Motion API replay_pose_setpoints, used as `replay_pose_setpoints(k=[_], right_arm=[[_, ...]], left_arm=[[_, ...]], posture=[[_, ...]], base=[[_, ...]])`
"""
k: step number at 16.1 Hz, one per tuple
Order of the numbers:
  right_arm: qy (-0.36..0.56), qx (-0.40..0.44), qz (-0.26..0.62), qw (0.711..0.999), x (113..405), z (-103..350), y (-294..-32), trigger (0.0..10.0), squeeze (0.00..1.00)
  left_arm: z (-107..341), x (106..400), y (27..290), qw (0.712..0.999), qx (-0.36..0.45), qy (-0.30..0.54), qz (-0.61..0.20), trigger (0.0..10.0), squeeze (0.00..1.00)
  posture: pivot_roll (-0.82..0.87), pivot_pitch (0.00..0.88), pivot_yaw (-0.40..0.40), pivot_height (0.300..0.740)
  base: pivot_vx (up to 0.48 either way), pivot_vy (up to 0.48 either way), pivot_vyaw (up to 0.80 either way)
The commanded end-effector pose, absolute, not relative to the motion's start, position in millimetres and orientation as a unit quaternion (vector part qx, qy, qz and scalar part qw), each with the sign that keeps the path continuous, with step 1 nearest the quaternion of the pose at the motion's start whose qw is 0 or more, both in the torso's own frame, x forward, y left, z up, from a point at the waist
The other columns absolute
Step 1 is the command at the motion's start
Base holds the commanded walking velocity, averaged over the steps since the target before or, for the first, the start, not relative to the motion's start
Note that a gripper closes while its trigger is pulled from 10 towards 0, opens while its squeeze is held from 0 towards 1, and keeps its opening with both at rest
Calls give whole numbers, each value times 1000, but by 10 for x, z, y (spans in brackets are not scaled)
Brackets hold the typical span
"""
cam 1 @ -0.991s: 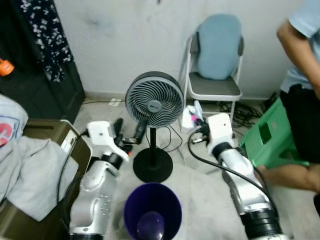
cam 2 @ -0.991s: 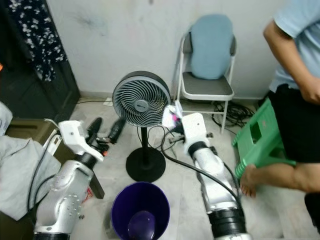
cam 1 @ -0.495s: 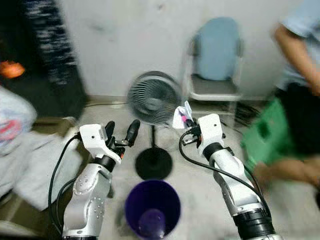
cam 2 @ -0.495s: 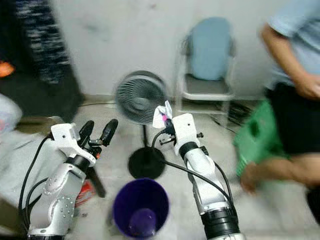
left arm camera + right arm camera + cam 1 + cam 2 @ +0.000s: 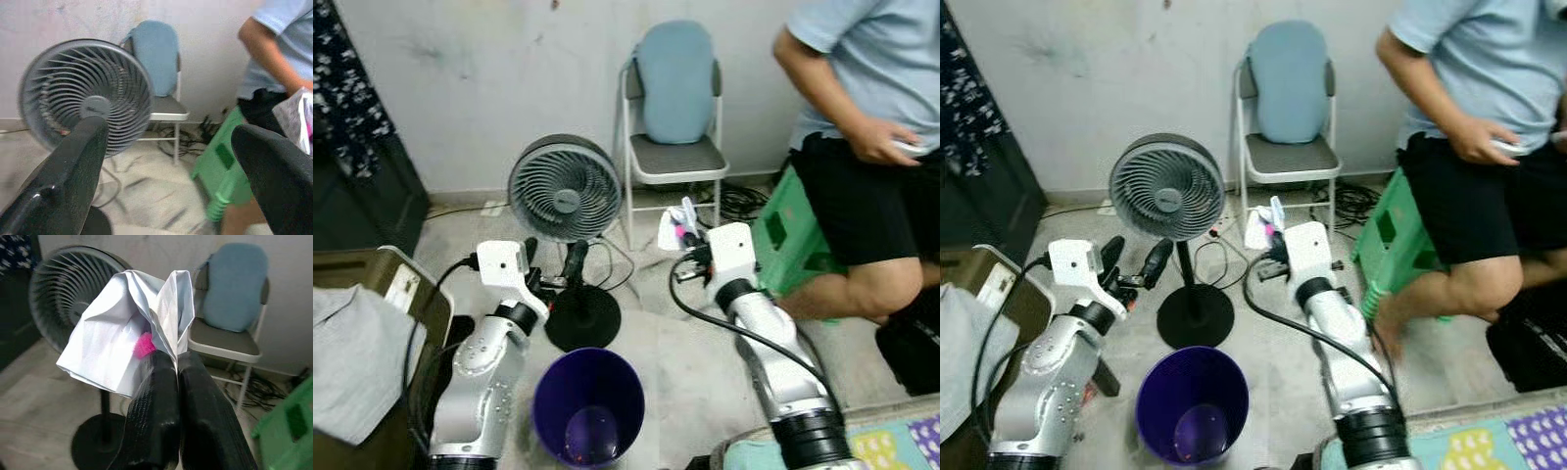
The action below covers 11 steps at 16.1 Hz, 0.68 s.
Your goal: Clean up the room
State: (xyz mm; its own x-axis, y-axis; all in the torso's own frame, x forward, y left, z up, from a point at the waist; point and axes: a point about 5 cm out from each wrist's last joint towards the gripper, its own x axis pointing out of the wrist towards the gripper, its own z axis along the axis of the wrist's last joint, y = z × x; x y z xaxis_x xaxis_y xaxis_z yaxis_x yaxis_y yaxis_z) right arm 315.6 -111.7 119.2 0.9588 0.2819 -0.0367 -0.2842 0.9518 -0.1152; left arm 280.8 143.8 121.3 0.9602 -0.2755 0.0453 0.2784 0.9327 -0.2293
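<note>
My right gripper [image 5: 686,238] is shut on a crumpled white wrapper [image 5: 132,340] with a pink spot, held up in front of me above the floor. The same wrapper [image 5: 1264,223] shows just right of the fan's pole. A purple waste bin [image 5: 588,407] stands open on the floor between my two arms, below and left of the wrapper. My left gripper [image 5: 551,258] is open and holds nothing, raised beside the grey pedestal fan [image 5: 564,189]; its fingers [image 5: 68,161] stand wide apart.
A folding chair [image 5: 674,117] with a blue cushion stands against the wall behind the fan. A person [image 5: 876,127] sits at the right on a green stool [image 5: 786,240], one bare leg stretched out. Cables [image 5: 734,203] lie under the chair. A brown box [image 5: 406,294] with grey cloth is at the left.
The camera has swung right, so the whole scene has slid left. Both arms keep about the same pose, the right still shut on the wrapper. The person now sits on the green stool.
</note>
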Motion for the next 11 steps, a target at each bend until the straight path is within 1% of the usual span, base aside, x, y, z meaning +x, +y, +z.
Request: replay_pose_setpoints(k=[1, 4, 6, 9, 11], right_arm=[[4, -52, 149, 987, 3171, 1242, -1044, 10000, 0], [23, -46, 163, 985, 3175, 1151, -856, 10000, 0], [41, -45, 168, 984, 3151, 1077, -772, 10000, 0], [82, -40, 162, 982, 3202, 922, -750, 10000, 0], [98, -37, 154, 982, 3242, 875, -768, 10000, 0]], left_arm=[[1145, 2769, 1514, 987, -95, 8, -130, 10000, 0], [983, 2683, 1667, 987, -29, 45, -154, 10000, 0], [914, 2673, 1720, 982, 20, 63, -176, 10000, 0], [870, 2711, 1775, 982, 35, 76, -168, 10000, 0], [843, 2687, 1707, 979, 40, 77, -183, 10000, 0]], posture=[[-180, 0, 20, 740], [-172, 0, 40, 740], [-152, 0, 36, 740], [-151, 0, 36, 740], [-149, 0, 36, 740]], base=[[0, 0, 0], [0, 0, 0], [0, 0, 0], [0, 0, 0], [0, 0, 0]])
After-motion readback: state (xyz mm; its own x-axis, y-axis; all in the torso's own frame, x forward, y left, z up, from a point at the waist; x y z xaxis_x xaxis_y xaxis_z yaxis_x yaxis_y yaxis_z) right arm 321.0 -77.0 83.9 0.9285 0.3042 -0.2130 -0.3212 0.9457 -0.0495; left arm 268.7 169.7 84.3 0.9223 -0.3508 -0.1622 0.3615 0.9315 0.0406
